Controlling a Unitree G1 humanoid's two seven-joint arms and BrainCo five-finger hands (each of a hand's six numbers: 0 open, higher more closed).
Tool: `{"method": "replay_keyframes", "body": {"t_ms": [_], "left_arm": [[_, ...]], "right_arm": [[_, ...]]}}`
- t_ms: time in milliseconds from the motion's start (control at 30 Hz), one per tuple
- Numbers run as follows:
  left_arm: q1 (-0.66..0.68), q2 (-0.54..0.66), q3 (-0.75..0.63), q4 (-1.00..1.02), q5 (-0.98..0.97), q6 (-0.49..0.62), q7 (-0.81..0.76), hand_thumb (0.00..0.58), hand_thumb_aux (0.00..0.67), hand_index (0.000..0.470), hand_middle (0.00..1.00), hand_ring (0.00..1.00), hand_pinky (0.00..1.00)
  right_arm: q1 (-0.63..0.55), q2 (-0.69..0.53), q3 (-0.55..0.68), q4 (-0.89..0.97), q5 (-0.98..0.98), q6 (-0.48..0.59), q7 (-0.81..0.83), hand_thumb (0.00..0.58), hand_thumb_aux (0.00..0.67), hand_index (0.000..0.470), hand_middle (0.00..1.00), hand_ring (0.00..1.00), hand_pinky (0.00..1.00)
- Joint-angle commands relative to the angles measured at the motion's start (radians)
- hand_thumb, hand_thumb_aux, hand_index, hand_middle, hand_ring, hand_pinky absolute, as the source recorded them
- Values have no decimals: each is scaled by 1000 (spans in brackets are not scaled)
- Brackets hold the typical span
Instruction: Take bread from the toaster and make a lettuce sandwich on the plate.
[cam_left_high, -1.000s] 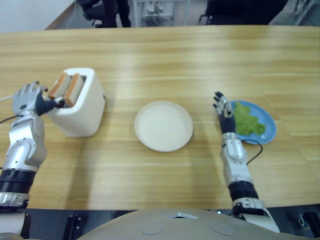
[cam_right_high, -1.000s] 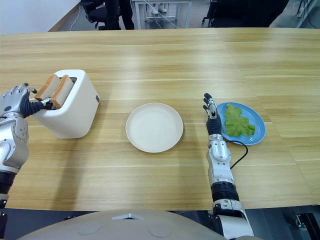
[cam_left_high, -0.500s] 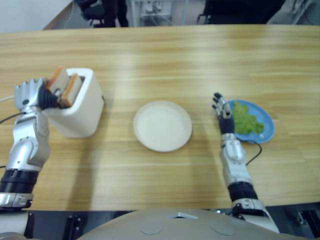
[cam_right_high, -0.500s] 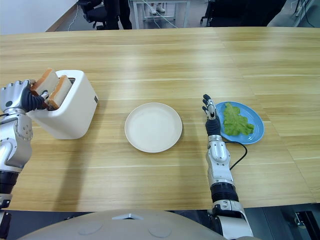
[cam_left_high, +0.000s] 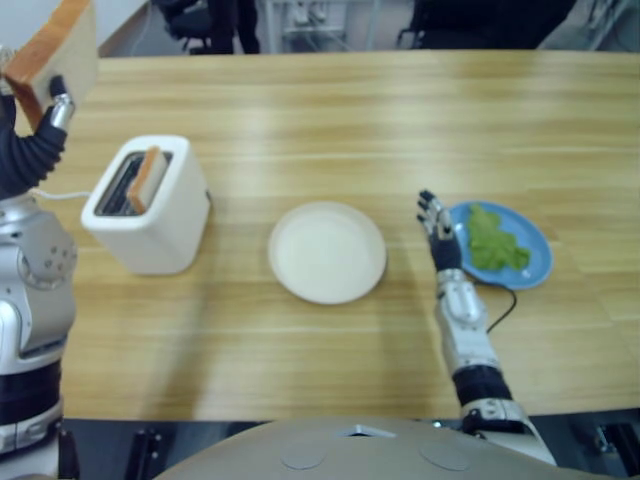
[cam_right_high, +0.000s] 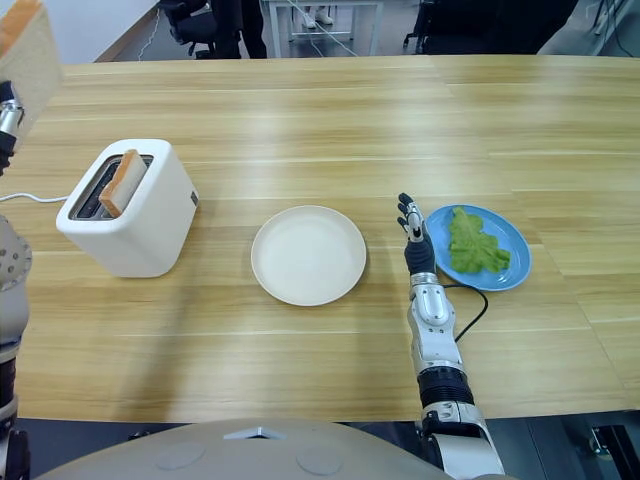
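The broad wooden counter (cam_left_high: 330, 110) carries a white toaster (cam_left_high: 150, 215) below and right of the fingers (cam_left_high: 62, 106) of the left hand (cam_left_high: 35, 140). A cream plate (cam_left_high: 327, 252) lies farther right of them. A blue dish (cam_left_high: 535, 262) of lettuce (cam_left_high: 493, 240) sits just right of the right hand (cam_left_high: 440, 235), whose fingers are straight, apart and hold nothing. The left fingers are clamped on the lower edge of a bread slice (cam_left_high: 55, 45), high above the counter. A second slice (cam_left_high: 147, 178) stands in the slot below them. So thin an edge grip may let the bread swing or slip on its way across and fall short of the plate.
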Motion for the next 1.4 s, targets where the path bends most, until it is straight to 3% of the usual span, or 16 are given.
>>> {"method": "replay_keyframes", "body": {"t_ms": [33,233,400,633,867,1167,1200,1233,1267,1300,1400], "left_arm": [[-11,-54,-60,30,-83,-101,-37,580,670,460,1000,1000,1000],[-86,-231,-272,168,-333,-193,-217,580,670,460,1000,1000,1000],[-112,-378,-400,360,-386,-270,-271,580,670,460,1000,1000,1000],[-183,-514,-494,730,-627,-238,-577,580,670,460,1000,1000,1000],[-214,-569,-606,1030,-542,-272,-673,580,670,460,1000,1000,1000],[-244,-545,-697,1164,-386,-298,-638,580,670,460,1000,1000,1000],[-243,-539,-701,1157,-371,-300,-627,501,423,290,1000,1000,1000],[-243,-530,-703,1145,-344,-298,-598,501,423,290,1000,1000,1000],[-245,-517,-707,1130,-306,-286,-559,0,0,0,180,180,180],[-250,-502,-714,1112,-255,-269,-505,0,0,0,0,0,0],[-249,-457,-724,1016,-108,-219,-365,0,0,0,0,0,0]], "right_arm": [[-5,-2,-1,6,-3,9,-1,0,0,0,0,0,0],[-20,-2,4,19,-3,11,1,0,0,0,0,0,0],[-20,-6,4,-3,-5,13,-2,0,0,0,0,0,0],[-32,-15,4,8,-5,16,4,0,0,0,0,0,0],[-36,-10,12,13,-7,18,2,0,0,0,0,0,0],[-27,-13,12,5,-8,23,1,0,0,0,0,0,0],[-26,-12,13,3,-9,24,0,0,0,0,0,0,0],[-27,-11,14,2,-9,25,0,0,0,0,0,0,0],[-26,-9,16,1,-10,25,0,0,0,0,0,0,0],[-27,-8,17,1,-11,25,0,0,0,0,0,0,0],[-23,-5,20,-4,-12,27,1,0,0,0,0,0,0]]}}
